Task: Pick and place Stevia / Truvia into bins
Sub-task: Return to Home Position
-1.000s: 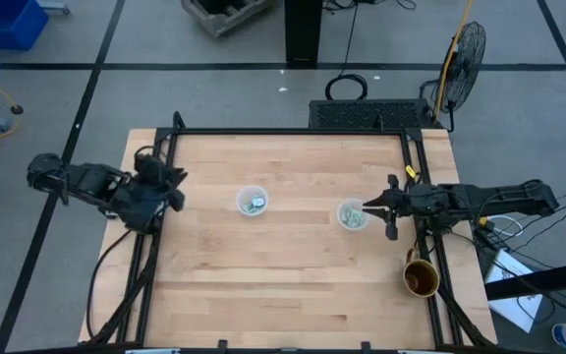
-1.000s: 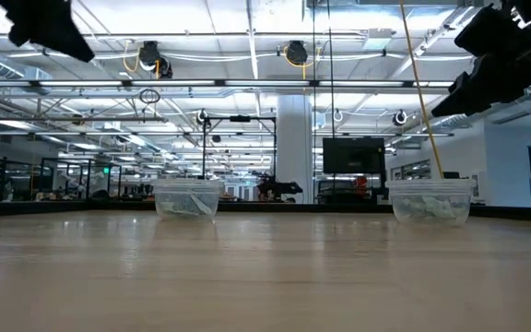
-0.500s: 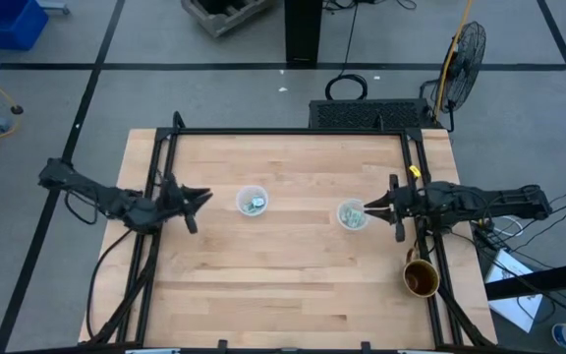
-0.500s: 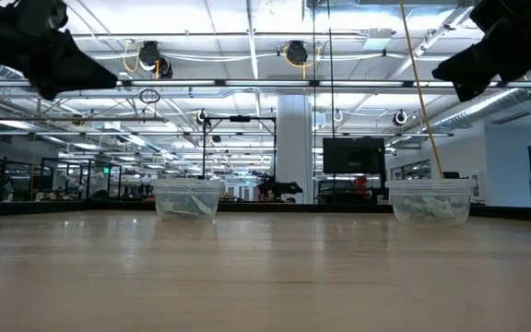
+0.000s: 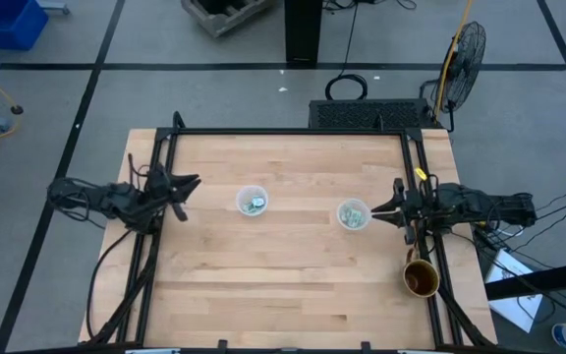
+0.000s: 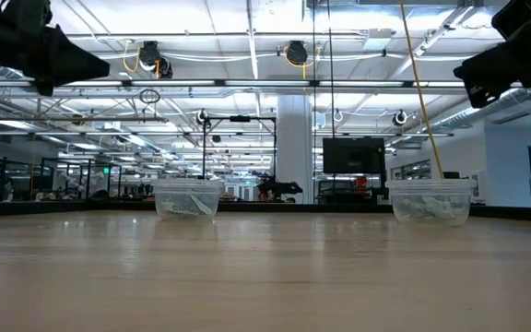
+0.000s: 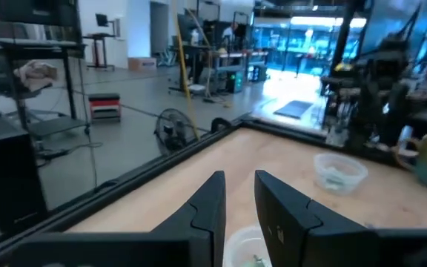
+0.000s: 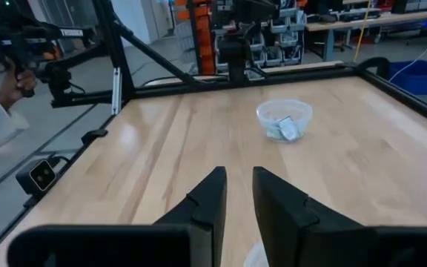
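Two clear cups stand upright on their bases on the wooden table, the left cup (image 5: 252, 202) (image 6: 188, 198) and the right cup (image 5: 353, 214) (image 6: 430, 201). Pale green and white packets lie inside both, in the left cup (image 8: 286, 127) and in the right cup (image 7: 337, 176). My left gripper (image 5: 187, 186) (image 7: 239, 194) hangs in the air to the left of the left cup, pointing at it, fingers open and empty. My right gripper (image 5: 389, 208) (image 8: 239, 191) hangs just right of the right cup, partly open and empty, pointing toward the table's left.
A brown mug (image 5: 421, 278) stands at the table's right edge, nearer than my right gripper. A black frame rail (image 5: 293, 132) runs along the far edge and down both sides. Beyond the table's near side, a person's hand and white sleeve (image 8: 2, 104) show.
My left arm unfolded from a bunched pose at the table's left edge, and its gripper turned to point at the left cup, reaching toward it and then drawing back a little. My right gripper drew back from the right cup toward the table's right edge.
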